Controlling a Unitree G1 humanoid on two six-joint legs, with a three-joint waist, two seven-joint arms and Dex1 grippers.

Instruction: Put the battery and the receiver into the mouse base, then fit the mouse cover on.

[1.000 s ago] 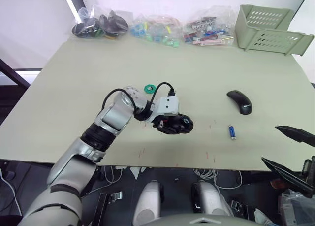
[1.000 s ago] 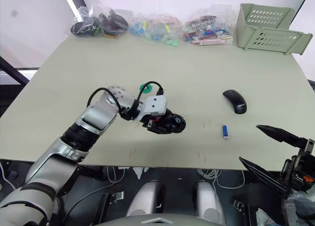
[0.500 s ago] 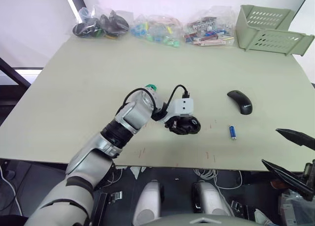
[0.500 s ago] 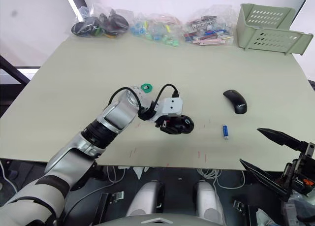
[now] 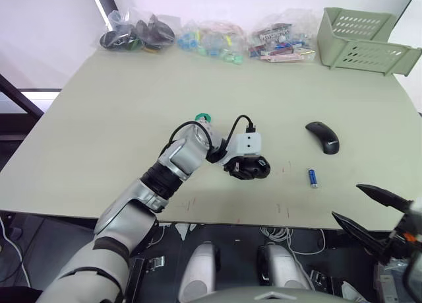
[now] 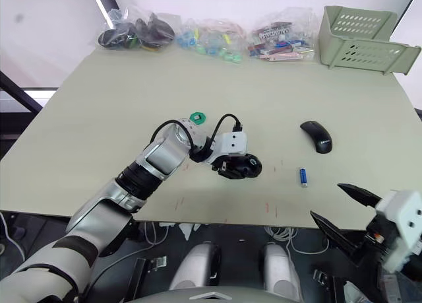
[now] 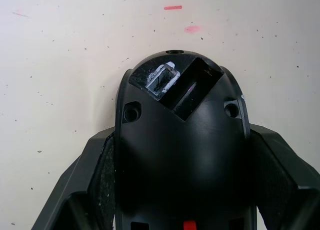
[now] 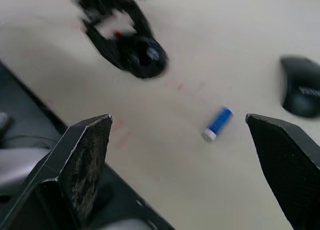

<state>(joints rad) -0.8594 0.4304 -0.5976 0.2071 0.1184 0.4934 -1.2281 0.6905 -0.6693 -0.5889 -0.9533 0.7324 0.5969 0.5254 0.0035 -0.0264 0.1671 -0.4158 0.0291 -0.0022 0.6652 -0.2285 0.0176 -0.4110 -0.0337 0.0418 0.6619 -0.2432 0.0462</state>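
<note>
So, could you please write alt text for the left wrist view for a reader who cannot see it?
The left gripper holds the black mouse base between its two fingers, just above a pale speckled table. An open compartment near the base's front holds a small silvery slot beside an empty recess.

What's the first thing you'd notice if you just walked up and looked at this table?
The left gripper stands out first, near the middle of the table, shut on the mouse base, whose open compartment shows in the left wrist view. To its right lie the little blue battery and, farther back, the glossy mouse cover. The right gripper hangs open off the table's near edge.
</note>
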